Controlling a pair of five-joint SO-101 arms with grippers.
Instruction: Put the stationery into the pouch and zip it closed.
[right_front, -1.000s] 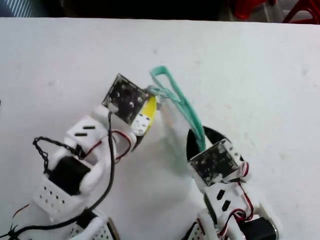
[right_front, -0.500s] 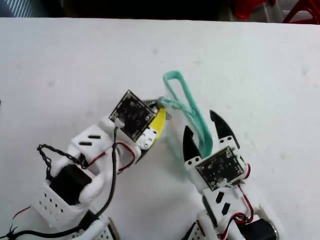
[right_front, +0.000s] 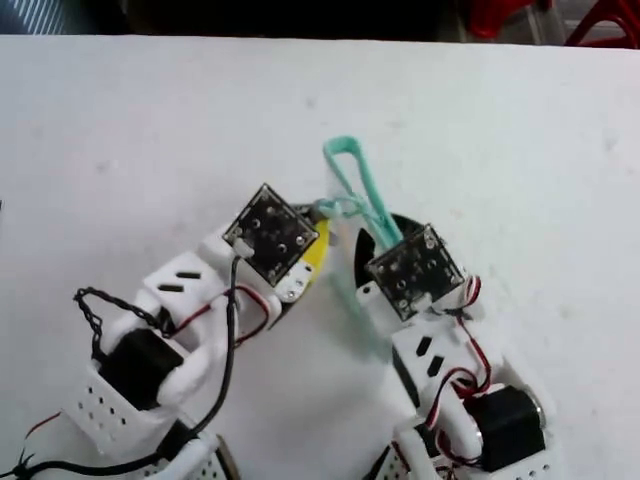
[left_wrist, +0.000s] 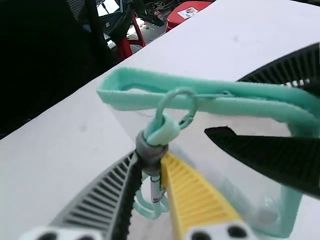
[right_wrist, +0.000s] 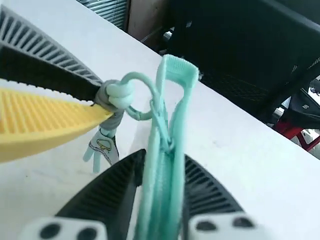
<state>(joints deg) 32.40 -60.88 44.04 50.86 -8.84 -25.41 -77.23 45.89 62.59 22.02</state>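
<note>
My left pincer (left_wrist: 151, 167) was closed on the zip pull (left_wrist: 161, 132). Its yellow finger (left_wrist: 192, 195) and the grey one (left_wrist: 107, 200) pinched it at the grey bead just under the mint knot. From that knot a thin cord loop (left_wrist: 175, 92) ran across to the slider on the pouch (left_wrist: 240, 102). A small printed charm (right_wrist: 102, 145) hung below the bead (too small for me to say what it pictured).

My right pincer (right_wrist: 161, 160) was clamped on the pouch itself, one black finger (right_wrist: 117, 187) on each side of its mint upper edge, with the cloth band squeezed between them. The slider sat just ahead of those fingertips. From there to the far end of the pouch the two mint bands stood a little apart, and they met again in a fold at the tip.

From above, the pouch stood on edge between my two arms. Its mint band ran slantwise away from the right pincer towards the far side of the bench (right_front: 150, 120). The left pincer's tip was just beside that band, joined to it only by the cord. The pouch's clear wall fell away below the band. I could not tell what lay inside it, or whether its bottom rested on the bench or hung in my grip.

The bench around both arms was white, and the room beyond its far edge was dark.
</note>
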